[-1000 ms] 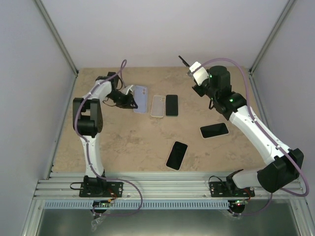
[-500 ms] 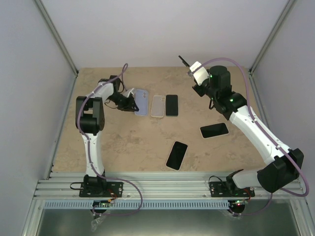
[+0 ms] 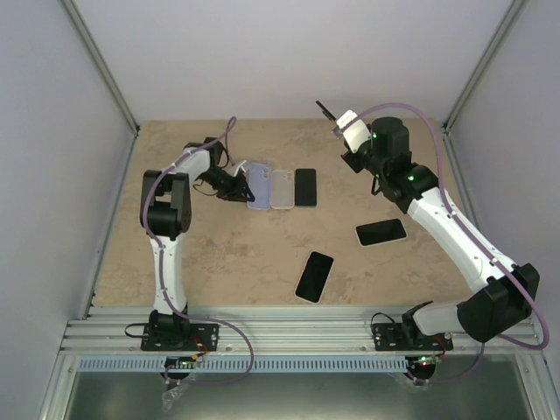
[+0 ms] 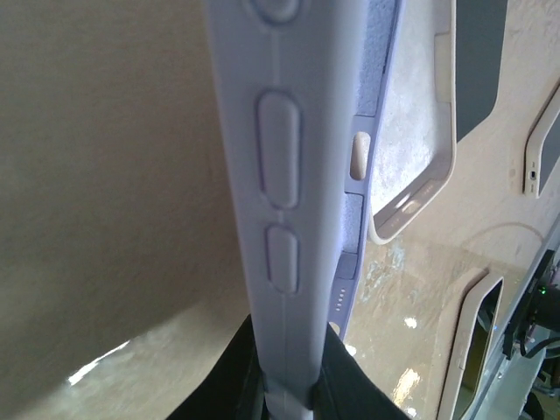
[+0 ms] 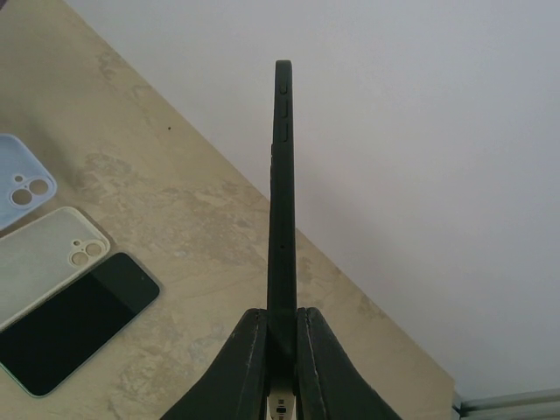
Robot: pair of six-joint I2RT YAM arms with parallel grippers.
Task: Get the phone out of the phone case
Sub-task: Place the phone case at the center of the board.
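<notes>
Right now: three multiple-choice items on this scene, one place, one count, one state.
1. The lavender case is: A) at the left gripper, beside the clear case B) at the near edge C) against the back wall
2. Dark-screened phones lying on the table: A) one B) three C) five
3. The right gripper is: A) open, empty B) shut on a black phone C) shut on the clear case
1 A: left fingers pinch its edge. 2 B: far phone, white-edged phone, near phone. 3 B: right fingers clamp its lower end.
</notes>
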